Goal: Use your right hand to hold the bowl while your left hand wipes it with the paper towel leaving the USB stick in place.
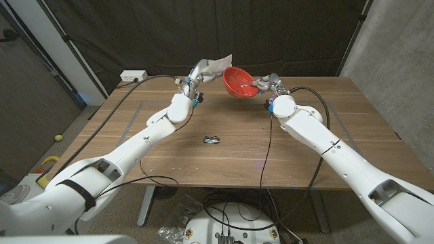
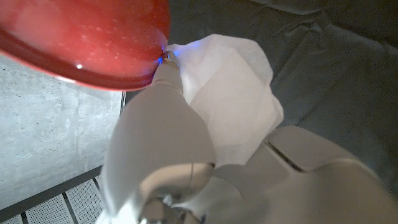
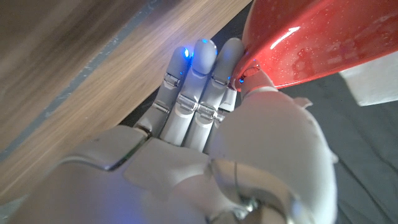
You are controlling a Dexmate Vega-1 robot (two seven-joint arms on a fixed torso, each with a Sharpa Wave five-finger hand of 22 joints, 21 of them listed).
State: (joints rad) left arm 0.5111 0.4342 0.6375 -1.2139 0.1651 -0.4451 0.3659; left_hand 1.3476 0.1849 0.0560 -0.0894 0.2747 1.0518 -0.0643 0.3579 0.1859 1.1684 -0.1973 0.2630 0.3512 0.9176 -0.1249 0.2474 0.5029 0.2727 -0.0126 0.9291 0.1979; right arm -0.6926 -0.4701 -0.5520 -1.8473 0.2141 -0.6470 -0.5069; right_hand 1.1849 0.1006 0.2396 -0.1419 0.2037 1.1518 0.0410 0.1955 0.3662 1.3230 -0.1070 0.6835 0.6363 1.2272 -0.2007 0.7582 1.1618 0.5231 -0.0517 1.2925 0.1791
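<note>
Wooden boards make up the big table (image 1: 237,152), and dark curtains (image 1: 169,34) hang behind it. Two white arms reach in over the table, one from each side.

Next comes the red bowl (image 1: 237,83). It is up in the air over the far part of the table, tipped so its open side faces the robot. The right hand (image 1: 263,85) grips the bowl by its rim. In the right wrist view the thumb presses on the bowl's edge (image 3: 311,43), and the other fingers (image 3: 202,68) lie straight and close together under it.

The left hand (image 1: 196,73) is also up in the air, just beside the bowl. It holds a white paper towel (image 1: 218,65), which sticks up above the fingers. In the left wrist view the towel (image 2: 230,99) is bunched against the hand, and one fingertip (image 2: 166,59) touches the rim of the bowl (image 2: 87,37).

A white power strip (image 1: 133,76) sits past the far left corner of the table.

The smallest thing is the USB stick (image 1: 211,140). It lies alone on the table, well apart from both hands and nearer to the robot than the bowl.
</note>
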